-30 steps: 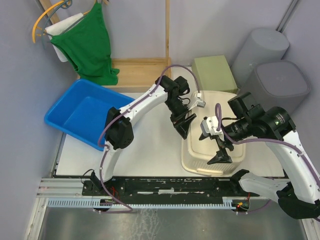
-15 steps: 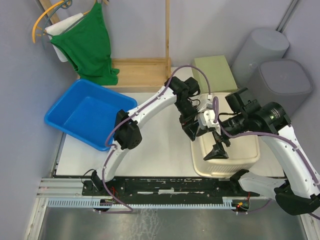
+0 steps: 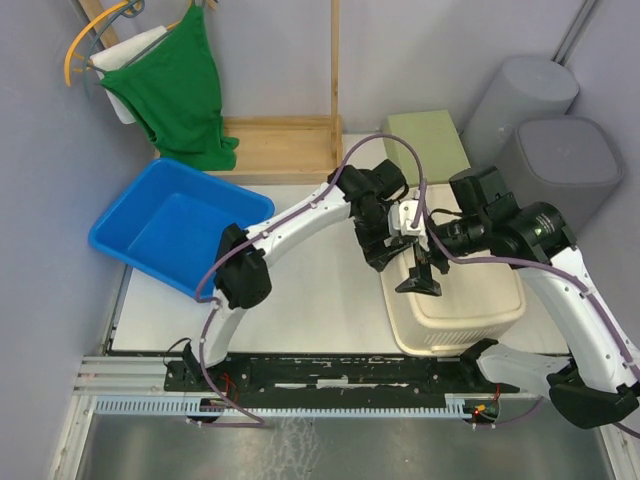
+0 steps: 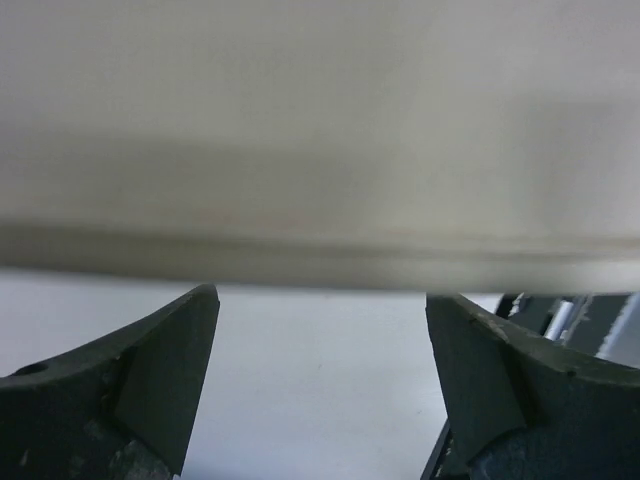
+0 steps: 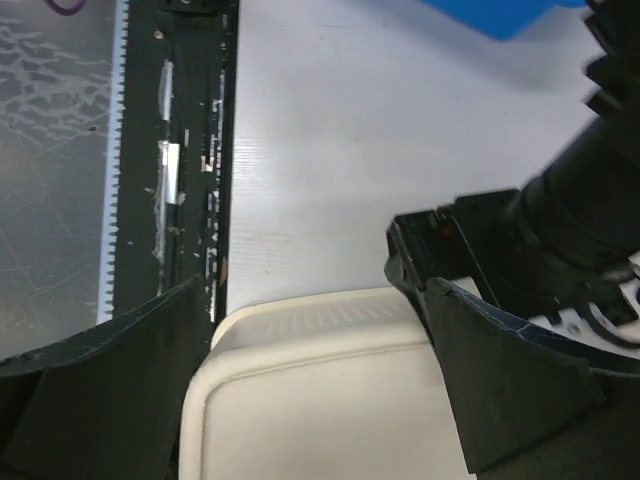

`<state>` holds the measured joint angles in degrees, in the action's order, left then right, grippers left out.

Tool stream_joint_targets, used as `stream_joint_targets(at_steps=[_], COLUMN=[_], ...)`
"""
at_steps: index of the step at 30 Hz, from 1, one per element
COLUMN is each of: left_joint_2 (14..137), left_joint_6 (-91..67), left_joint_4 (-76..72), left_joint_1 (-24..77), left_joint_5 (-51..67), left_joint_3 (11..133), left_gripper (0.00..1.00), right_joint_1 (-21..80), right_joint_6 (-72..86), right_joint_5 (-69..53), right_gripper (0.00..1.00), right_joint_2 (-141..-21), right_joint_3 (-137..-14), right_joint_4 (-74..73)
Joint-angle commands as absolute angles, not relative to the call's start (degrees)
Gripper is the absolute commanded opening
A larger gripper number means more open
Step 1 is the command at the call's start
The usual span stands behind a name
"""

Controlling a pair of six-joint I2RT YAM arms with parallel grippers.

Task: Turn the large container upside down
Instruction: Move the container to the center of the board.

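Over the last second the large container (image 3: 462,300) has stayed base-up and shifted toward three o'clock. It now sits on the bench (image 3: 300,300) at about four o'clock in the top view, with its smooth underside showing. The left jaws stand apart just beside its ten o'clock wall, gripping nothing. The right jaws hang apart above its nine o'clock side. The flip looks done; probably only backing both arms clear remains.

Bright, even, diffuse light; soft shadows on worktop (image 3: 300,300). Left wrist view: large container (image 4: 320,130) close, heavily blurred. Right wrist view sharper.
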<state>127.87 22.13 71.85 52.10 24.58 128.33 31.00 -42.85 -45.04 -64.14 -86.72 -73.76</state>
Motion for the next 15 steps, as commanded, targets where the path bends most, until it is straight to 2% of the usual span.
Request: stream_joint_targets(at_steps=[1,5,12,15], left_joint_2=[113.12,103.73,87.59,77.29], left_joint_6=[18.22,17.98,20.87,22.38], left_joint_4=[56.28,52.30,48.71,44.97], left_joint_1=[49.07,42.14,30.79,28.03], left_joint_5=[1.63,-4.41,-7.30,-9.67], left_joint_3=[115.65,108.18,97.03,87.25], left_gripper=[0.91,0.92,0.95,0.97], right_joint_1=[30.75,30.69,30.77,30.90], right_joint_6=[-43.62,-46.07,-45.28,-50.19], right_joint_5=[-37.51,-33.53,-41.85,-43.94], right_gripper=[1.00,1.00,1.00,1.00], right_joint_2=[-64.77,-66.19,-70.77,-74.03], right_joint_3=[-91.33,-94.11,-100.04,-100.23], right_joint_4=[-70.78,-71.99,-73.92,-75.81])
